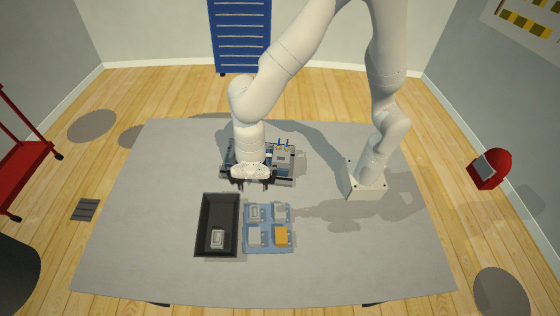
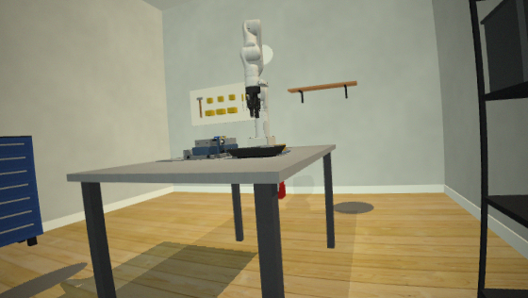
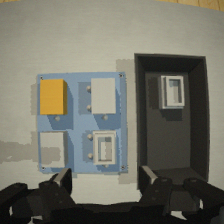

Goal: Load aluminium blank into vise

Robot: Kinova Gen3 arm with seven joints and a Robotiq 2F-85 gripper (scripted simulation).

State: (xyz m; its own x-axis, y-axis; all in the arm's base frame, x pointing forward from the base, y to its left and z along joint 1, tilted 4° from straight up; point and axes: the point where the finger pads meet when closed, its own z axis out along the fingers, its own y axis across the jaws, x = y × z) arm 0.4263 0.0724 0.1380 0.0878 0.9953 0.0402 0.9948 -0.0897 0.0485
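While the gripper (image 3: pixel 105 176) hangs released and empty, fingers spread wide, it looks straight down on the stock below.

Item 1, plate (image 3: pixel 77 120): blue, flat on the table (image 3: pixel 75 45), at 9 o'clock of the tray (image 3: pixel 170 145) in the wrist view. Four pieces lie on it, all apart.

Item 2, aluminium blank (image 3: pixel 103 95): plate's 1 o'clock corner, lying flat. Judged stiff, fairly light and smooth-faced, so likely to slip under a light pinch. Best taken across its two long sides at mid-length, fingers square to the faces.

Item 3, second aluminium blank (image 3: pixel 51 148): 7 o'clock corner, flat. Same handling. Either one would serve for the vise.

Item 4, brass blank (image 3: pixel 52 96): 11 o'clock corner, flat. Judged the heaviest of the set. It is already where it belongs.

Item 5, finished part (image 3: pixel 105 146): 5 o'clock corner, pocket up. It belongs in the tray. The pocket probably leaves thin walls, so the hold should be on the outer long sides, not the rim.

Item 6, second finished part (image 3: pixel 172 91): on the tray floor toward 12 o'clock, pocket up and seemingly flat.

Item 7, vise (image 1: pixel 285 159): at 12 o'clock of the plate in the top view, largely hidden by the arm. Its opening cannot be checked.
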